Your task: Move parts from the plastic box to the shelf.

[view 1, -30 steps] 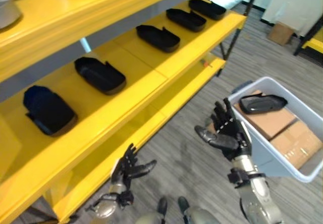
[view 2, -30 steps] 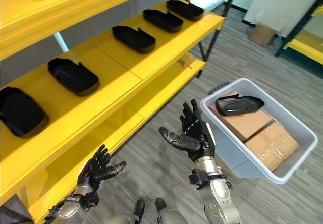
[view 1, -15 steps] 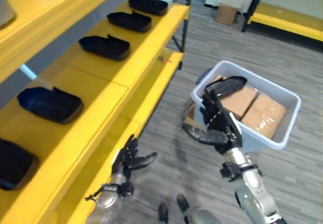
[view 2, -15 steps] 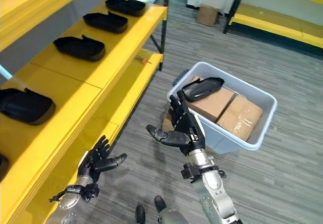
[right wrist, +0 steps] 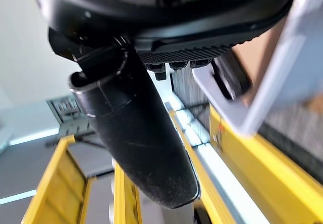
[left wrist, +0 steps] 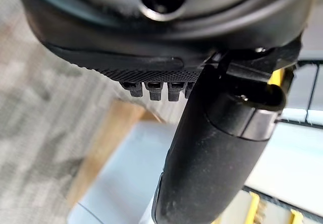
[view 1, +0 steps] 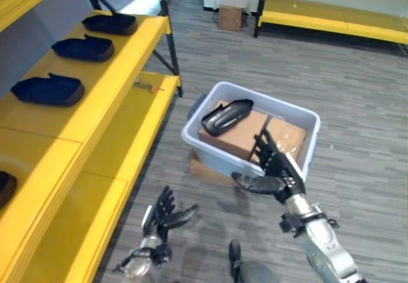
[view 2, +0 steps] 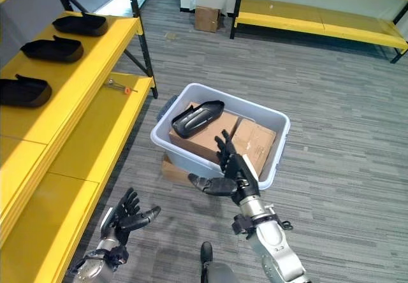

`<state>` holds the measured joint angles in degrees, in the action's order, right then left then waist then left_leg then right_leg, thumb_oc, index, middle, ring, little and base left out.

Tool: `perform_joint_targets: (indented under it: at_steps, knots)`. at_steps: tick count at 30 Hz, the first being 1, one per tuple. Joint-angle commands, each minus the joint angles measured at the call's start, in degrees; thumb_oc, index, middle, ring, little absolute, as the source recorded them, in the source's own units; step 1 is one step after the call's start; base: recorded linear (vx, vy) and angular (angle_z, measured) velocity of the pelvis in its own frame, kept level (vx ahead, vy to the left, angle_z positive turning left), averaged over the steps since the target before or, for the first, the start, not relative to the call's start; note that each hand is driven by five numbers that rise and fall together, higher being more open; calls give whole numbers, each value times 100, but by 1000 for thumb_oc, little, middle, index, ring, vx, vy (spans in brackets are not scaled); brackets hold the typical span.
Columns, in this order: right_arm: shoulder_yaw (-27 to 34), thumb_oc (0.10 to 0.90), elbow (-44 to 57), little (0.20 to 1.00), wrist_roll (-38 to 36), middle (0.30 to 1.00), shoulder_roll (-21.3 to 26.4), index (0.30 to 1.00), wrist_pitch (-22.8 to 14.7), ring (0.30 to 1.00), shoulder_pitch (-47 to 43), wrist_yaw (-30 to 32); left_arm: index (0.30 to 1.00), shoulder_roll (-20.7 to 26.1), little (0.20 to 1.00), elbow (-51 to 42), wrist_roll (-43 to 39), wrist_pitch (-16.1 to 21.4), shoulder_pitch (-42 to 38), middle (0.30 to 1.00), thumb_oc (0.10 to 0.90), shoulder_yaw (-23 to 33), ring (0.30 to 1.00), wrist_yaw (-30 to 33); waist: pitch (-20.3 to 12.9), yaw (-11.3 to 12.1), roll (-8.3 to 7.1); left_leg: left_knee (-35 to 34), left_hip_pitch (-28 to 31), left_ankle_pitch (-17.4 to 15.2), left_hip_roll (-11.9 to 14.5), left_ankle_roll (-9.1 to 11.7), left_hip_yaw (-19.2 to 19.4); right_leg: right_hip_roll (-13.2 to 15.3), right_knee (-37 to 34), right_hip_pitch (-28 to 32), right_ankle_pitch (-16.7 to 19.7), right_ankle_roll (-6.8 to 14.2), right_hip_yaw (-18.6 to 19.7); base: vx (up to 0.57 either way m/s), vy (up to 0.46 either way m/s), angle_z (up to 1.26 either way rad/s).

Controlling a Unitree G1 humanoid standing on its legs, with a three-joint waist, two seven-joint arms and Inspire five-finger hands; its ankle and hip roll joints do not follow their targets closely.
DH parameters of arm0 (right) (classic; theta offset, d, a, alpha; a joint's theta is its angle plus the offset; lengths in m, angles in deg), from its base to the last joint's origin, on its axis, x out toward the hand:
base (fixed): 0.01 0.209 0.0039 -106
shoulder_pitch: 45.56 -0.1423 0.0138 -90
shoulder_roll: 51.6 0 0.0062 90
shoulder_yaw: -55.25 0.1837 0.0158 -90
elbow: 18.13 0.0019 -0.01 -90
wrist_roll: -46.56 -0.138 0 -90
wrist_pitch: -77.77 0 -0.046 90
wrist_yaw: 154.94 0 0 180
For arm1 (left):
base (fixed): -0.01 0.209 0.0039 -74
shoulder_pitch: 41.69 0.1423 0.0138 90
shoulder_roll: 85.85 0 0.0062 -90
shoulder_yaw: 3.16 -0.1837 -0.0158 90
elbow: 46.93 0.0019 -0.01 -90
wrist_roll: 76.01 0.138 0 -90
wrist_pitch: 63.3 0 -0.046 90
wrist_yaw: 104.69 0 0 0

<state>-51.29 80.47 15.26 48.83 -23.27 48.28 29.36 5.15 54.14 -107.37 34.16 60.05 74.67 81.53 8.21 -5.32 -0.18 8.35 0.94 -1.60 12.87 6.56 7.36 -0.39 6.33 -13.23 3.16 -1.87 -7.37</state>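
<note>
right hand [view 2: 234, 171] spread, empty, near box [view 2: 271, 157]. left hand [view 2: 127, 214] spread, idle. part [view 2: 196, 117] probably light, stiff, slick: you grip its narrow middle.

Head stereo pair looks steeply down, both sharing plastic box [view 2: 220, 136] mid-frame, shelf [view 1: 83, 114] at left, wrist cameras very close along each thumb

Black parts [view 2: 52, 49] lie in a row on the yellow shelf [view 2: 76, 85]; the plastic box [view 2: 268, 159] stands on a cardboard box
</note>
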Motion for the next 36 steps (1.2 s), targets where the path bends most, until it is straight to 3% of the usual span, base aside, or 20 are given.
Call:
perform_joint_targets:
  at_steps: [1, 3, 5, 7, 9, 10, 13, 16, 17, 21, 26, 30, 34, 35, 36]
  knots:
    - [308, 900, 612, 1000, 267, 1000, 53, 1000, -646, 1000, -301, -32, 1000, 170, 1000, -561, -135, 460, -382, 1000, 900, -131, 1000, -155, -84, -41, 42, 1390, -231, 959, -143, -311, -174, 195, 109, 160, -439, 176, 219, 138, -230, 3]
    - [358, 900, 645, 1000, 308, 1000, 102, 1000, -655, 1000, -250, 9, 1000, 178, 1000, -563, -162, 443, -348, 1000, 900, -172, 1000, -149, 34, 22, -61, 1931, -607, 960, -267, -399, -226, 231, 56, 330, -474, 92, 252, 120, -151, -5]
    - [413, 900, 630, 1000, 332, 1000, 102, 1000, -648, 1000, -201, 52, 1000, 178, 1000, -563, -156, 413, -302, 1000, 900, -183, 1000, -141, 171, 155, -129, 1830, -1150, 479, -771, -537, -493, 315, -22, 534, -502, 152, 368, 103, -29, -25]
    - [450, 900, 643, 1000, 314, 1000, 106, 1000, -656, 1000, -194, 51, 1000, 187, 1000, -558, -164, 406, -265, 1000, 900, -164, 1000, -152, 190, 179, -172, 1493, -1354, 335, -858, -599, -556, 364, -78, 602, -487, 216, 416, 145, 39, -25]
    - [542, 900, 697, 1000, 287, 1000, 97, 1000, -694, 1000, -73, 26, 1000, 207, 1000, -519, -147, 414, -203, 1000, 900, -168, 1000, -185, 182, 206, -185, 397, -1614, 584, -515, -479, -424, 455, -199, 847, -568, 312, 421, 290, 124, -10]
    - [551, 900, 692, 1000, 302, 1000, 94, 1000, -699, 1000, -37, 27, 1000, 206, 1000, -491, -116, 424, -192, 1000, 900, -167, 1000, -175, 202, 270, -162, -163, -1614, 939, -514, -403, -536, 437, -237, 995, -604, 328, 447, 272, 144, 0]
    - [522, 900, 719, 1000, 385, 1000, 54, 1000, -708, 1000, -15, 27, 1000, 224, 1000, -496, 17, 428, -151, 1000, 900, -144, 1000, -179, 201, 418, -54, -1193, -1630, 1357, -533, -230, -1088, 333, -231, 1257, -774, 404, 677, 330, 169, -38]
    - [515, 900, 726, 1000, 401, 1000, 6, 1000, -666, 1000, 30, -42, 1000, 172, 1000, -467, -8, 456, -118, 1000, 900, -89, 1000, -209, 119, 446, 4, -1240, -1449, 1336, -447, -252, -1018, 323, -166, 1405, -922, 441, 837, 296, 203, -85]
    - [512, 900, 740, 1000, 363, 1000, -140, 1000, -656, 1000, 142, -140, 1000, 151, 1000, -513, -60, 510, -77, 1000, 900, -26, 1000, -201, -47, 464, -27, -1166, -1253, 1209, -537, -319, -979, 482, -267, 1524, -896, 545, 975, 276, 253, -97]
    - [548, 900, 784, 1000, 370, 1000, -184, 1000, -608, 1000, 218, -175, 1000, 269, 1000, -550, -37, 523, -51, 1000, 900, 26, 1000, -234, -75, 465, -100, -954, -1203, 1013, -639, -420, -761, 671, -355, 1545, -787, 685, 1144, 189, 221, -79]
    - [441, 900, 733, 1000, 404, 1000, -204, 1000, -484, 1000, 153, -236, 1000, 498, 1000, -642, -78, 532, 39, 1000, 900, 236, 1000, -151, -200, 491, -267, -554, -1238, 384, -941, -715, -240, 1245, -680, 1324, -285, 1099, 1359, 138, 246, -54]
    - [353, 900, 673, 1000, 413, 1000, -263, 1000, -485, 1000, 0, -227, 1000, 558, 1000, -660, -66, 542, 42, 1000, 900, 271, 1000, -130, -183, 547, -341, -415, -1278, 161, -1059, -853, -99, 1413, -639, 1147, 35, 1262, 1398, 48, 149, -3]
    - [183, 900, 608, 1000, 426, 1000, -338, 1000, -452, 1000, -178, -225, 1000, 652, 1000, -732, -54, 541, 11, 1000, 900, 287, 1000, -77, -72, 616, -359, -501, -1131, 70, -1075, -936, 91, 1469, -191, 829, 373, 1299, 1148, 23, 77, -36]
    - [97, 900, 593, 1000, 407, 1000, -365, 1000, -450, 1000, -275, -214, 1000, 680, 1000, -755, -66, 527, 23, 1000, 900, 324, 1000, -34, 14, 671, -365, -524, -1046, 29, -1012, -919, 193, 1452, -97, 742, 295, 1248, 803, -52, -9, -37]
    - [-25, 900, 522, 1000, 434, 1000, -373, 1000, -438, 1000, -510, -174, 1000, 689, 1000, -748, -65, 534, -9, 1000, 900, 385, 1000, 4, 140, 711, -406, -566, -968, 8, -938, -855, 366, 1323, -231, 471, 244, 1162, 217, -44, -19, -57]
